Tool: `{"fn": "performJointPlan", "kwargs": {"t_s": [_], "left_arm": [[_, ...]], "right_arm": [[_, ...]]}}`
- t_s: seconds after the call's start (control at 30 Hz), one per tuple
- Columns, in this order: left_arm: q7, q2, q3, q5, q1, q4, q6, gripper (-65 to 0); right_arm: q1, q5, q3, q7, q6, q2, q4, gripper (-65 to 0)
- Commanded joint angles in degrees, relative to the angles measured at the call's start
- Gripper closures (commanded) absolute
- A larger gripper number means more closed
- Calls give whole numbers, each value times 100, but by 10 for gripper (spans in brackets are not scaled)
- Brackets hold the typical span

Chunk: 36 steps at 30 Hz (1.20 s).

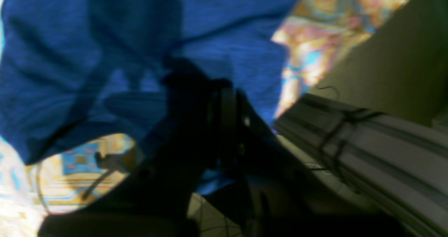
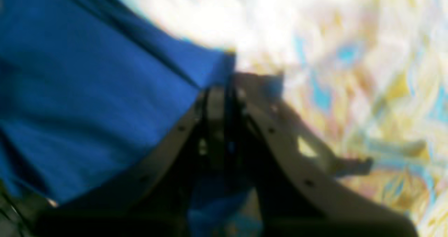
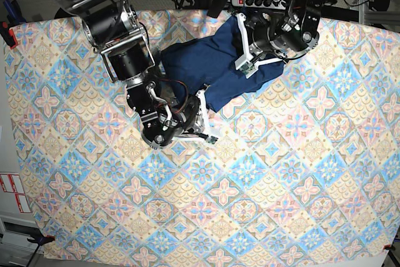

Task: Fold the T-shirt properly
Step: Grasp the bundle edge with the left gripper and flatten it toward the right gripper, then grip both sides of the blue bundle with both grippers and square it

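Note:
The dark navy T-shirt (image 3: 199,62) lies bunched at the far middle of the table, between my two arms. On its right edge my left gripper (image 3: 241,62) is shut on a fold of the cloth. In the left wrist view the T-shirt (image 1: 87,55) drapes over and around the closed dark fingers of the left gripper (image 1: 224,88). My right gripper (image 3: 204,103) sits at the garment's near lower edge. Up close, the right gripper (image 2: 227,81) pinches the corner of the T-shirt (image 2: 87,90) where the blue hem meets the tablecloth.
A pastel tile-patterned tablecloth (image 3: 250,186) covers the whole table. A power strip (image 3: 257,1) and cables lie beyond the far edge. An aluminium frame rail (image 1: 385,149) runs beside the left arm. A red clamp (image 3: 6,30) sits at the left edge.

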Motion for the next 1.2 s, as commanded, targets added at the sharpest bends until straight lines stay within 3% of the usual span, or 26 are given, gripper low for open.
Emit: {"fn": "performJointPlan", "kwargs": {"t_s": [0.0,0.1,0.2,0.4,0.57,0.8,0.9,1.17], "left_arm": [[-70,-24,-24,-50,-50,30,1,0],[-70,-33,-6,337,-208,-111,1,0],[-70,-6,3,724,-366,-401,1,0],[-413,-15,3,865,-797,-875,1,0],[-439,2,231,1032,-1298,-1210,1,0],[-791,38,750,1251,-1984,-1596,71,0],[-826,213,759,1322,-2247,-1781,317,0],[-940,776,732,1726,-2784,-2273,344,0]], "right_arm": [[152,83,17,60,17,-62,101,-39],[152,74,17,24,17,35,92,-39],[152,74,17,-169,17,422,109,-39],[55,74,61,-327,17,756,232,-39],[-375,74,69,-529,17,1274,1103,-39],[-920,83,78,-705,17,1547,2298,-39],[-1105,83,333,-705,17,1679,2624,-39],[-1448,83,720,-705,17,1705,3081,-39]]}}
